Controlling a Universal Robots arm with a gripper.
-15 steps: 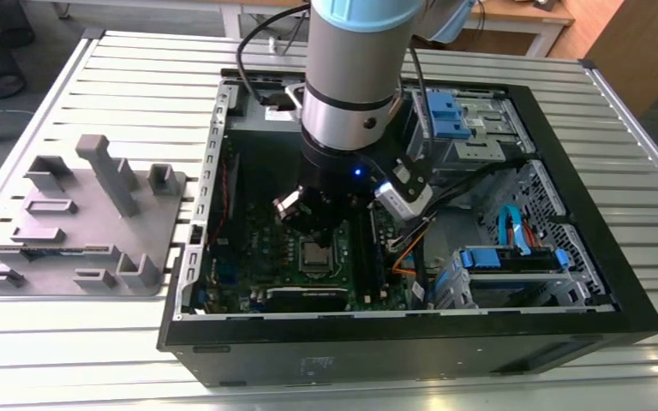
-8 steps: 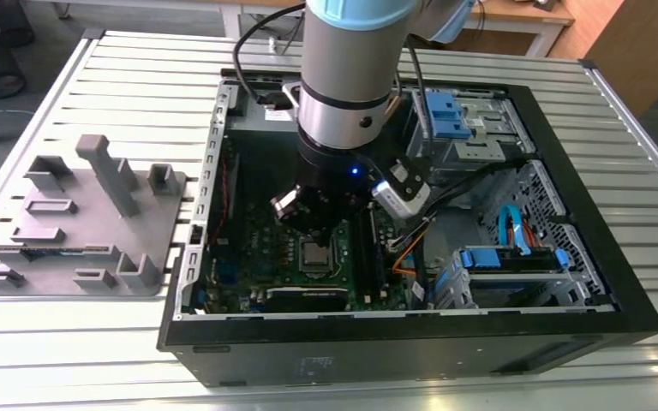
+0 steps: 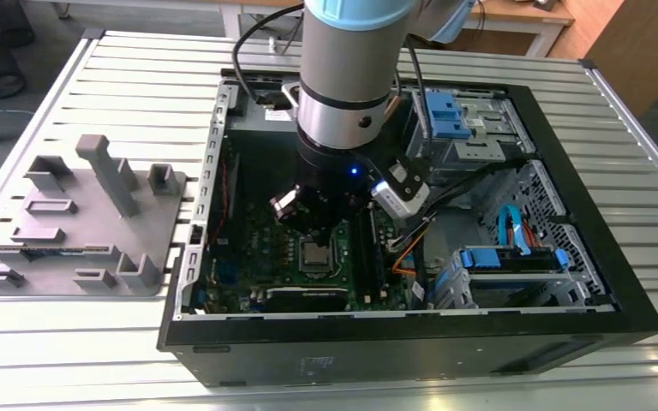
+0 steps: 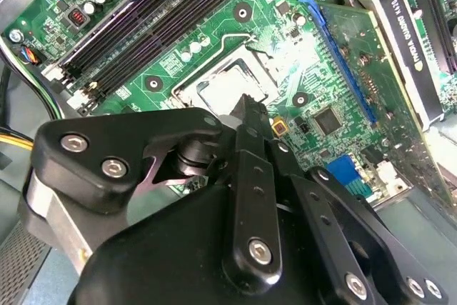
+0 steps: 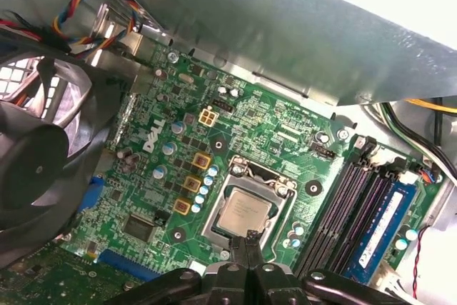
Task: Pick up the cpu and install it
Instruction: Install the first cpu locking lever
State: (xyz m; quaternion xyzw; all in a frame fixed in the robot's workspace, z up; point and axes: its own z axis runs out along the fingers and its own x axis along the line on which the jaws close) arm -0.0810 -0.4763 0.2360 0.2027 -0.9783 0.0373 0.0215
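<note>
Resting on a slatted metal table [image 3: 100,360], the open computer case [image 3: 637,317] held the cpu [image 5: 243,213] seated in its socket; jaws shut, empty.

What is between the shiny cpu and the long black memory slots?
In the first wrist view, the socket's silver frame and bare green board lie between the cpu and the memory slots.

Shiny silver metal on the cpu [image 5: 243,213], seated in its bright steel socket bracket [image 5: 211,221]; glossy green motherboard [image 5: 278,141]; matt black gripper [image 4: 246,116] links; ribbed bare-metal table [image 3: 112,86]; dull grey plastic fixture blocks [image 3: 78,218].
</note>
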